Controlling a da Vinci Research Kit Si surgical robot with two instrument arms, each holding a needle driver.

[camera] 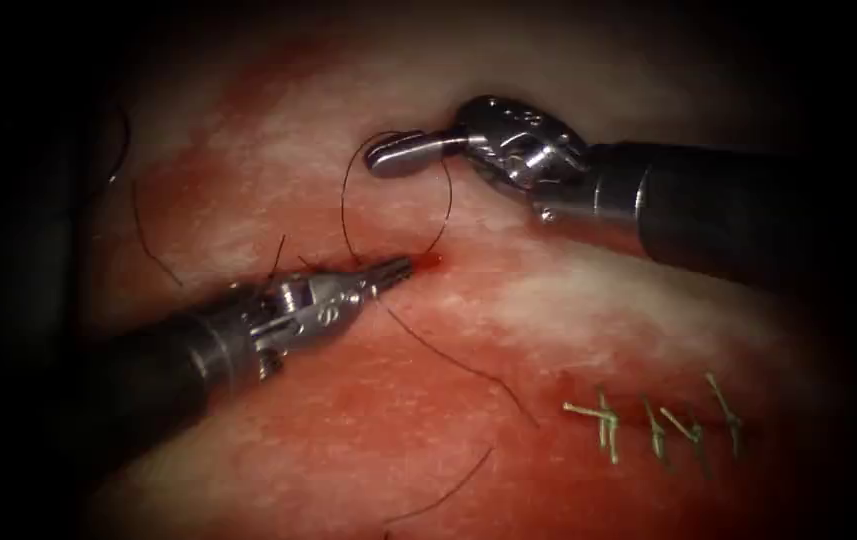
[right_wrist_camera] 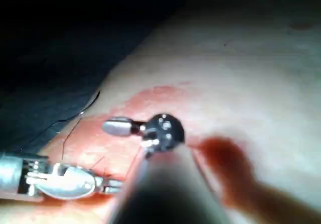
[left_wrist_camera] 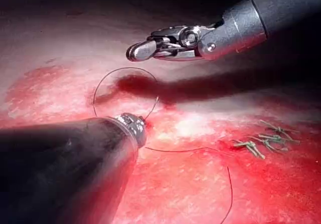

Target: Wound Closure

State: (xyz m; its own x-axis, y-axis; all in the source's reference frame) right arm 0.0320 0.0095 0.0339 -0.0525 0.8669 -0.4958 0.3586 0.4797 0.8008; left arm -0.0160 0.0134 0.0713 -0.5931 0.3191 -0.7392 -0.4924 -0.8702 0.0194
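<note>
Left pincer (camera: 396, 269) closed on thread (camera: 445, 350) at the tissue (camera: 348, 440); right pincer (camera: 388, 153) closed, empty; needle indiscernible.

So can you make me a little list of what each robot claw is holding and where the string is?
left tool: jaws shut at the cut, on the thread
right tool: jaws shut, held above the tissue, with the thread loop below it
thread: loops from the left tool up toward the right tool's jaws
tissue: red fluid at the cut
needle: cannot tell
finished stitches: further right
</note>
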